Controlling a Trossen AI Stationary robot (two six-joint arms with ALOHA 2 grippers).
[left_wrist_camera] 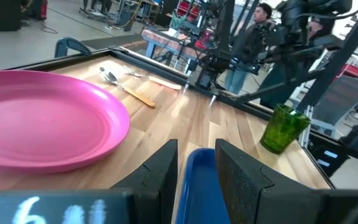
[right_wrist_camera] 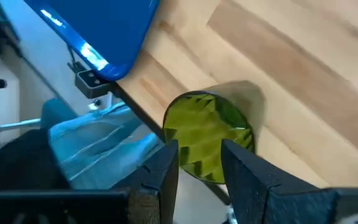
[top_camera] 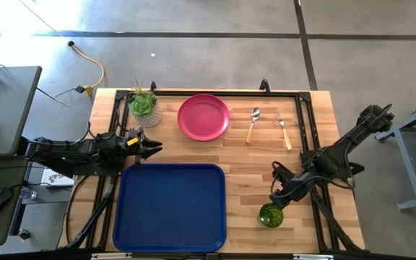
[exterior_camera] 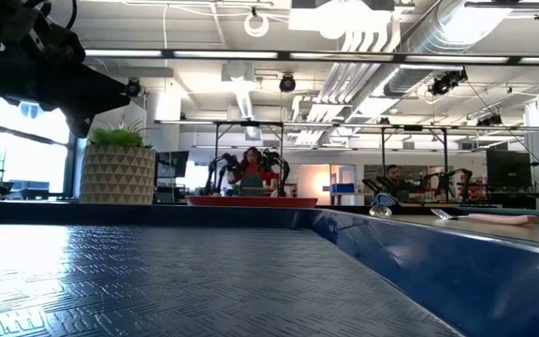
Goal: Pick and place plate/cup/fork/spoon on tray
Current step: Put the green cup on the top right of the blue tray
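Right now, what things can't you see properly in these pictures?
- Dark green see-through cup: right wrist view, its lower edge is hidden behind the right gripper fingers.
- Round pink plate: left wrist view, cut off by the picture's edge.
- Big dark blue plastic tray: low view, fills the front, so only the plate's rim shows; the cup is not visible.

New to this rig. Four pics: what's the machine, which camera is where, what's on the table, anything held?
Two robot arms work at a wooden table. One picture looks down from above, one looks level from inside the blue tray, and two come from cameras on the wrists. On the table: the tray, a pink plate, spoon, fork, green cup and a potted plant. The left hand hovers at the tray's far edge near the plate; the right hand hangs just above the cup. Both are open, holding nothing.
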